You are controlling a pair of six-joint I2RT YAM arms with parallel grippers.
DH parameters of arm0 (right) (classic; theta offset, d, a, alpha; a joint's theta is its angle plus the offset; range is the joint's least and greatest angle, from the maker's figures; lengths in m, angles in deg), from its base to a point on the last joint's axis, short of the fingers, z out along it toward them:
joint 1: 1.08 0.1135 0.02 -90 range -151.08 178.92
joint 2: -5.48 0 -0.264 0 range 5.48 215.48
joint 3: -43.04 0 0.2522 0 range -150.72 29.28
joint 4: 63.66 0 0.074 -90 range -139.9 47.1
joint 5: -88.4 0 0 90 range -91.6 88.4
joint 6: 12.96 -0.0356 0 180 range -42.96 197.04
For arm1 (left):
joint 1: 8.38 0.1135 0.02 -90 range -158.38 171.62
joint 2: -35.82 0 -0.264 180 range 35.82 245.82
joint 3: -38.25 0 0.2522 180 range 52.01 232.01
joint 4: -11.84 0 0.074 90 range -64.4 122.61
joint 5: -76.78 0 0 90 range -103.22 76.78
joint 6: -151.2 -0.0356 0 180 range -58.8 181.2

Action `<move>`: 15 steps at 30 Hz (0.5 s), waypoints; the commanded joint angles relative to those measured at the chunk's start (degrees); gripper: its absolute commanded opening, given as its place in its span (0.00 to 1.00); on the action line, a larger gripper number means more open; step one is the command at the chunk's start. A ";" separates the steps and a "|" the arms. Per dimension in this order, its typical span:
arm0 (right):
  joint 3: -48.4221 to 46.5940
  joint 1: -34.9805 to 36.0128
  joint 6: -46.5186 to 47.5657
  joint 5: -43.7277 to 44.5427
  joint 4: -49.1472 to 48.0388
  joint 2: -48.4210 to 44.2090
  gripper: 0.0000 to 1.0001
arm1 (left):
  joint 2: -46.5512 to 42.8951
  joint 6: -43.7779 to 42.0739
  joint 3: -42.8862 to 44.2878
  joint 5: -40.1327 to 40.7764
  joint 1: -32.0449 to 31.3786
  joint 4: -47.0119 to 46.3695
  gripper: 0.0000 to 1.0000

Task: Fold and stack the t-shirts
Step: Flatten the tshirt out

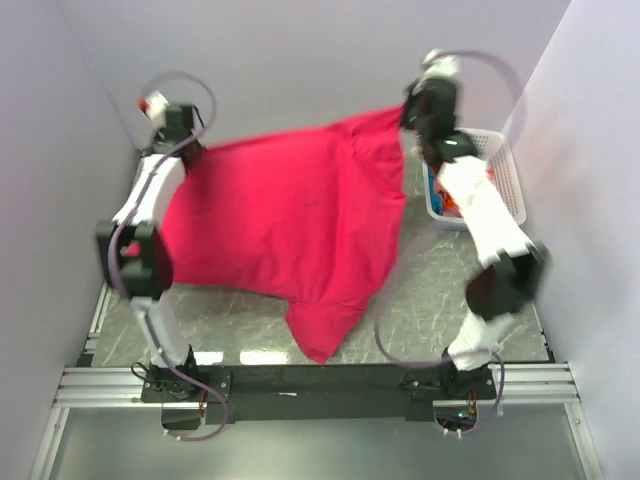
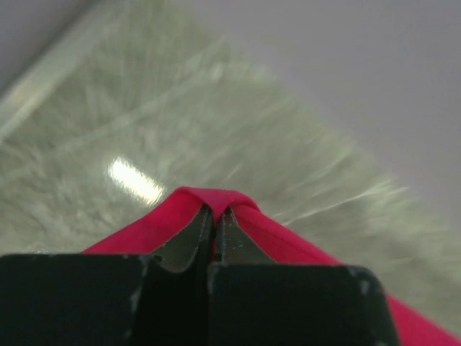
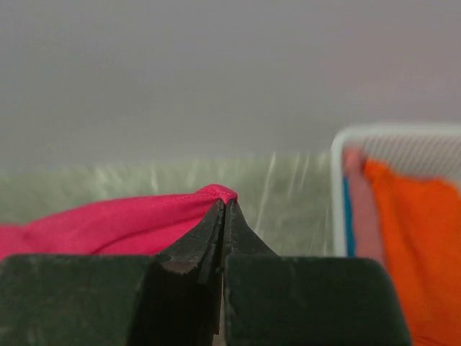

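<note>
Nearest in the top view, the mounting rail is seen carrying both arm bases. Beyond it, the crimson-pink t-shirt is held stretched between the left gripper and the right gripper, one far corner pinched in each. Its lower part is spread towards the near edge of the marbled table. The white lattice basket is set at the far right, just beside the right arm.

In the left wrist view, the dark fingers are pressed together on a fold of crimson cloth, which is wrapped over their tips and trails off to both sides.

In the right wrist view, the fingers are likewise clamped on a crimson fold that runs off to the left. To the right, the orange t-shirt and a strip of the blue-teal t-shirt are seen inside the basket.
</note>
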 commanded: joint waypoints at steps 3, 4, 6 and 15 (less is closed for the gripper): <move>-5.89 -0.92 -1.18 -8.99 -1.74 18.08 0.00 | 15.10 -2.48 5.66 -5.52 0.64 -4.23 0.01; -7.76 -0.92 -0.91 -9.69 -1.21 20.65 0.00 | 17.32 -2.75 6.99 -5.96 0.64 -5.19 0.01; -12.16 -0.83 -0.56 -10.23 -0.33 24.96 0.00 | 21.36 -3.19 9.89 -6.84 0.64 -5.38 0.01; -13.67 -0.84 -0.47 -12.34 0.82 33.69 0.00 | 35.70 -2.93 21.15 -12.63 1.87 -7.13 0.00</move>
